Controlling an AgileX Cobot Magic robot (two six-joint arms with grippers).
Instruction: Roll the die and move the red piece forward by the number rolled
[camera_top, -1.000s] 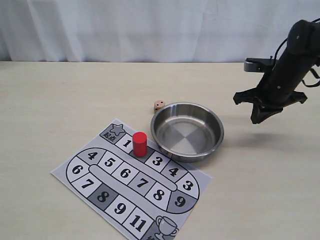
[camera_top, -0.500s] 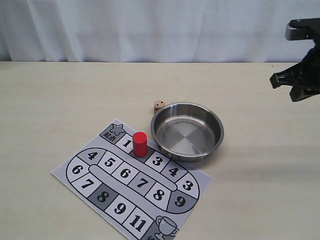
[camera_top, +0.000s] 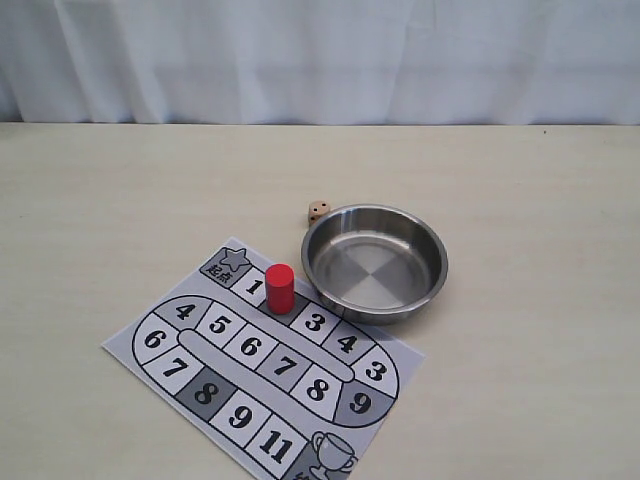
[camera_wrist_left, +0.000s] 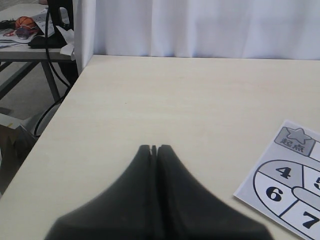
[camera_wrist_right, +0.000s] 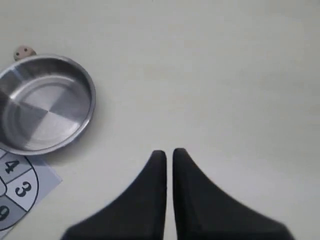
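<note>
Steel bowl (camera_top: 375, 262) sits right of centre in the exterior view, on a pale wooden table (camera_top: 120, 200) with a white curtain (camera_top: 300, 60) across the top of the frame. The die (camera_top: 318, 210) lies on the table just outside the bowl's upper-left rim. It is so close that I cannot tell whether it touches the rim. Its pips are too small to count.

A printed board (camera_top: 240, 345) lies at an angle in the lower-left half of the frame, and its upper-right edge runs under or against the bowl. It has a looping track of numbered squares, a star square at its upper corner and a trophy at its lower edge. The red piece (camera_top: 280, 288) stands upright on the track, on the square between the 1 and the 3, near the bowl but apart from it.

In the left wrist view, the left gripper (camera_wrist_left: 154, 149) has its two dark fingers pressed together with nothing between them. It hangs over bare table, with the board's star corner off to one side.

In the right wrist view, the right gripper (camera_wrist_right: 169, 152) has its fingers almost together, with only a thin slit between them and nothing in it. It is over bare table, well apart from the bowl and the die.
</note>
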